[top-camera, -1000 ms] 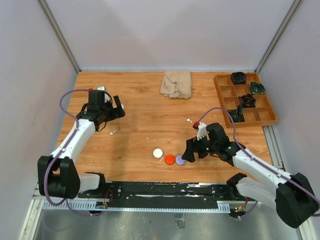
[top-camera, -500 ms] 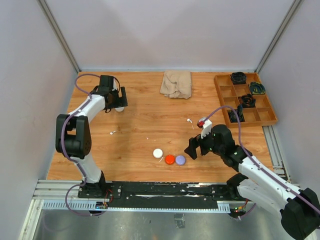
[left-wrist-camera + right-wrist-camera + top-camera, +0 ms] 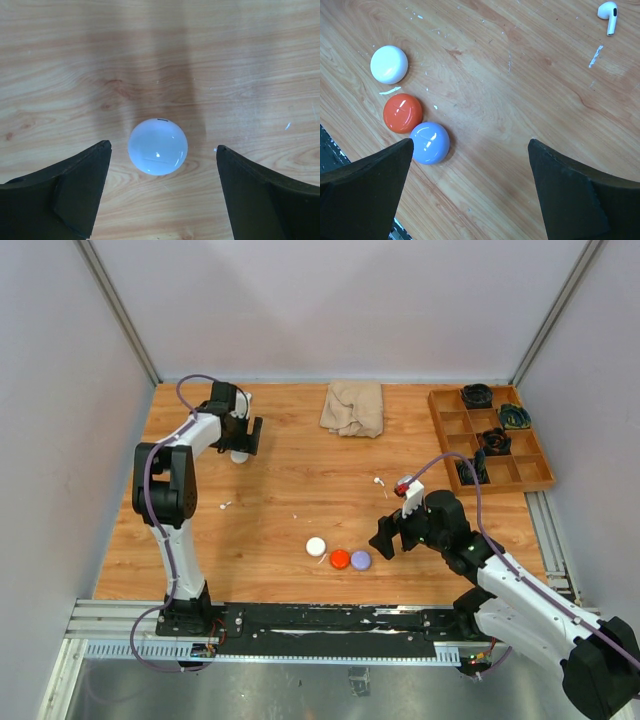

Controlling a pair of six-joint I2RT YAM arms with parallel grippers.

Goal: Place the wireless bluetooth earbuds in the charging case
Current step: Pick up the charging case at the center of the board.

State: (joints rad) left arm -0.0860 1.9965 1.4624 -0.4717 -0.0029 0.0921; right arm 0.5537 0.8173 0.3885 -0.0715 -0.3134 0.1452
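Observation:
A glossy round white charging case (image 3: 158,146) lies on the wood at the far left, also seen from above as a white case (image 3: 239,456). My left gripper (image 3: 162,146) is open and straddles it, with neither finger touching it; from above the left gripper (image 3: 240,440) hangs over it. Near the front sit a white case (image 3: 389,64), a red case (image 3: 402,113) and a purple case (image 3: 430,143). My right gripper (image 3: 470,142) is open and empty, its left finger beside the purple case. One white earbud (image 3: 609,11) lies further back, and another white earbud (image 3: 225,505) lies at the left.
A crumpled beige cloth (image 3: 352,407) lies at the back centre. A wooden compartment tray (image 3: 437,425) with dark coiled cables stands at the back right. White walls close in on three sides, and a metal rail (image 3: 320,625) runs along the near edge.
My left arm swung back and to the right, from the mid-left of the table to over the far white case. My right gripper opened wider and drew back slightly from the purple case.

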